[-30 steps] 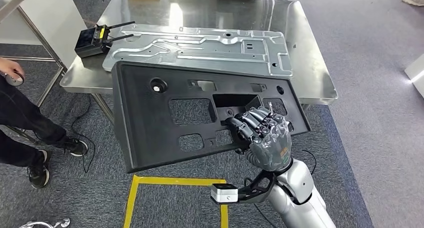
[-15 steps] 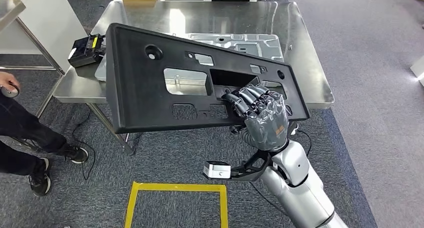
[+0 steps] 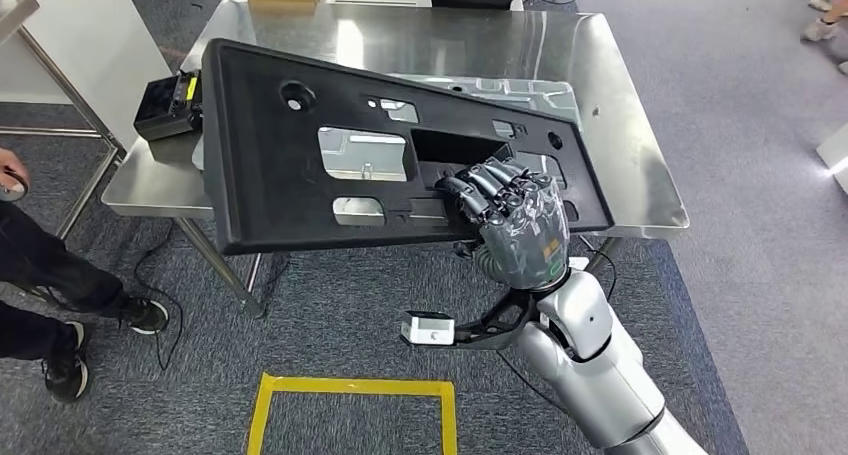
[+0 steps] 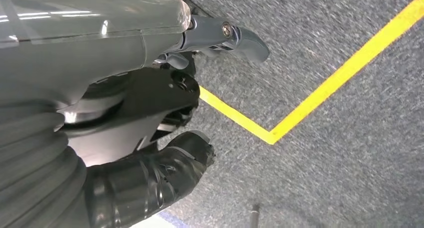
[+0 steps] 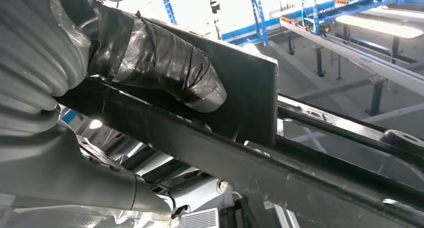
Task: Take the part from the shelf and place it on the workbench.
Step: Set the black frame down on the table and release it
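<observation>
We find the right hand [image 3: 515,225] clamped on the part [image 3: 280,180], fingers hooked through the central opening and the thumb pressed on the other face, as the right wrist view confirms. The left hand [image 4: 165,168] hangs over the carpet near the yellow tape [image 4: 320,87], its fingers spread.

Against a second ago, the part has come up from over the floor and forward. Its far edge now overhangs the counter [image 3: 630,165], above the metal panel [image 3: 520,90] lying there, and the near edge has reached the counter's front rim. The part is tilted, left end higher, and appears clear of the surface.

We judge the carry nearly done: lowering and release remain. The panel and the black box [image 3: 165,105] crowd the landing area, so the part may end up resting on the panel
</observation>
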